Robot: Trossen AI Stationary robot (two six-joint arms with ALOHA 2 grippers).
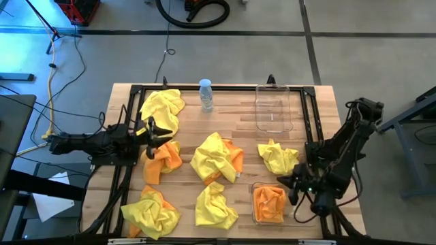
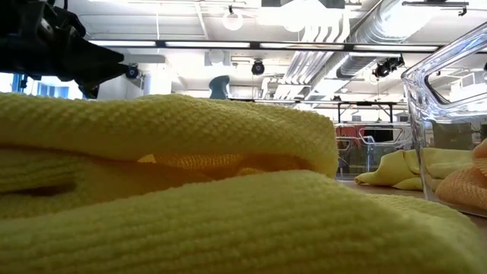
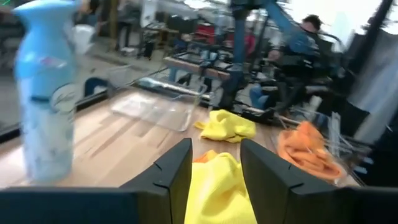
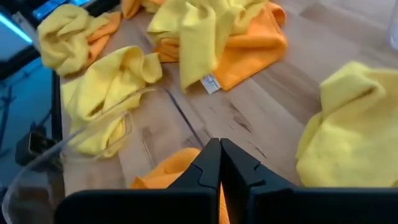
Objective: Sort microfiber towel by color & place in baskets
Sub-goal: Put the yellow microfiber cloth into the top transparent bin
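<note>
Several yellow and orange microfiber towels lie bunched on the wooden table: a yellow one [image 1: 163,107] far left, an orange-and-yellow heap [image 1: 161,160], a yellow one on orange at the centre [image 1: 216,160], and yellow ones [image 1: 277,156], [image 1: 214,206], [image 1: 151,212]. One orange towel [image 1: 269,203] lies in the near-right basket [image 1: 253,204]. The far basket [image 1: 259,109] holds nothing. My left gripper [image 1: 161,133] [image 3: 214,168] is part open over the table's left side, pointing right. My right gripper [image 1: 291,182] [image 4: 219,165] is shut, just above the near basket's far corner.
A blue-and-white air freshener bottle [image 1: 206,95] stands upright at the far middle, left of the empty basket. A black metal frame [image 1: 129,92] runs around the table's edges. Bare wood shows between the bottle and the centre heap. Close to the low camera, a yellow towel [image 2: 190,152] fills the foreground.
</note>
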